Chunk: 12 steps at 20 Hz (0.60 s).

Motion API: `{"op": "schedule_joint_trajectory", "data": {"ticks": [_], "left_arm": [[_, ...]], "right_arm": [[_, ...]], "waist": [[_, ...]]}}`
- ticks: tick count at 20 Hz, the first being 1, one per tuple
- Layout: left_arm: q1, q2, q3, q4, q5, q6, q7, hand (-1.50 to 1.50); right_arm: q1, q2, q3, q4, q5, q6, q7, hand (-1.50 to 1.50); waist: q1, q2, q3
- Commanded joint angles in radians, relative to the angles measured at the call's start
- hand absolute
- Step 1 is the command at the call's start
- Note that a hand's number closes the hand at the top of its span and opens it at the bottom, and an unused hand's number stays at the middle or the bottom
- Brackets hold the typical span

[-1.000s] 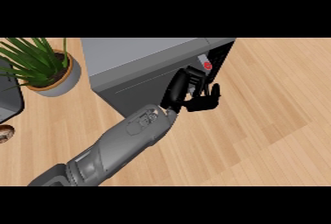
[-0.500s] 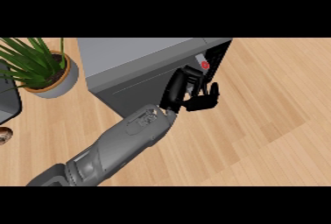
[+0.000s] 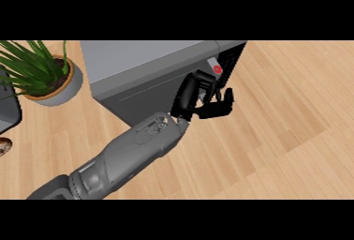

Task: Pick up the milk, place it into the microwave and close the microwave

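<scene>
At the microwave's (image 3: 138, 61) door, no milk in hand
Left hand (image 3: 188, 96) at the door handle, its red end beside the dark control panel.

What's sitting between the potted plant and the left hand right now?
The microwave fills that stretch in the head view: potted plant on its left, left hand at its right end.

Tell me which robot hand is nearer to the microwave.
Left. The left robot hand is at the front of the microwave, beside its dark control panel; the right robot hand does not show in this view.
</scene>
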Motion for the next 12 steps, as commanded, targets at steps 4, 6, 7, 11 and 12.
{"op": "schedule_joint_trajectory", "data": {"ticks": [4, 6, 7, 11, 12], "left_arm": [[-0.063, -0.049, 0.108, 0.131, 0.058, 0.132, 0.029, 1.50], [-0.076, -0.050, 0.110, 0.151, 0.063, 0.134, 0.025, 1.50], [-0.072, -0.050, 0.102, 0.160, 0.069, 0.127, 0.025, 1.50], [-0.070, -0.016, 0.070, 0.184, 0.092, 0.076, 0.017, 1.50], [-0.076, -0.009, 0.055, 0.195, 0.092, 0.067, 0.022, 1.50]], "right_arm": [[-0.002, -0.021, -0.039, 0.015, -0.039, -0.005, 0.014, -1.50], [0.001, -0.024, -0.058, 0.018, -0.046, -0.017, 0.017, -1.50], [0.006, -0.028, -0.063, 0.012, -0.051, -0.015, 0.018, -1.50], [0.006, -0.039, -0.100, 0.004, -0.060, -0.031, 0.017, -1.50], [0.006, -0.045, -0.105, 0.004, -0.060, -0.028, 0.018, -1.50]], "waist": [[0.040, 0.005, 0.001], [0.062, 0.000, 0.000], [0.065, -0.001, 0.000], [0.092, 0.004, -0.003], [0.098, 0.005, -0.001]]}}
